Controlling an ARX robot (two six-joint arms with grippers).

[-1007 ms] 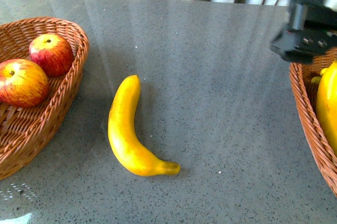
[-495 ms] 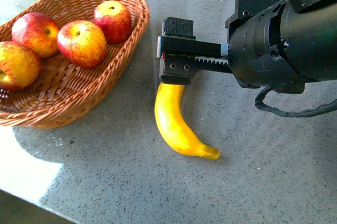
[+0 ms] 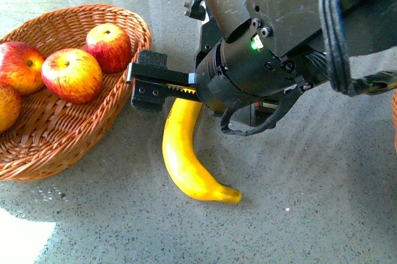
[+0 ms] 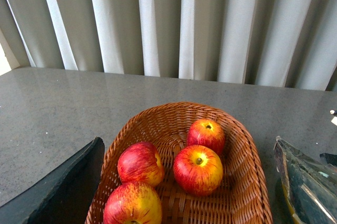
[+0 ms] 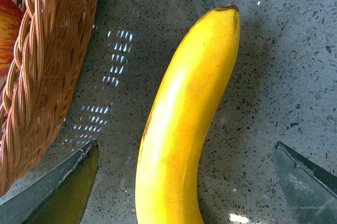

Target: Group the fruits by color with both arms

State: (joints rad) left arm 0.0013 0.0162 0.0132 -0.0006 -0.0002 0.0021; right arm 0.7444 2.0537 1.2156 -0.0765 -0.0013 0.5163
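Note:
A yellow banana (image 3: pixel 186 158) lies on the grey table beside a wicker basket (image 3: pixel 93 121) holding several red apples (image 3: pixel 71 75). My right gripper (image 3: pixel 144 79) is open and hangs over the banana's far end, next to the basket's rim. In the right wrist view the banana (image 5: pixel 184 124) lies between the two spread fingers of the right gripper (image 5: pixel 184 192), not touched. My left gripper (image 4: pixel 187 203) is open and empty, held back on the near side of the basket (image 4: pixel 247 182) and pointing nearly level towards it. It does not show in the front view.
The basket's woven wall (image 5: pixel 47 66) is close beside the banana and one right finger (image 5: pixel 68 182). The bulky right arm (image 3: pixel 279 41) covers the table's middle and back. A second basket's rim (image 3: pixel 394 115) shows at the right edge. Curtains (image 4: pixel 168 19) hang behind the table.
My right arm has come from the right basket across to the banana and now hangs lower over its far end. The front view itself has shifted towards the apple basket.

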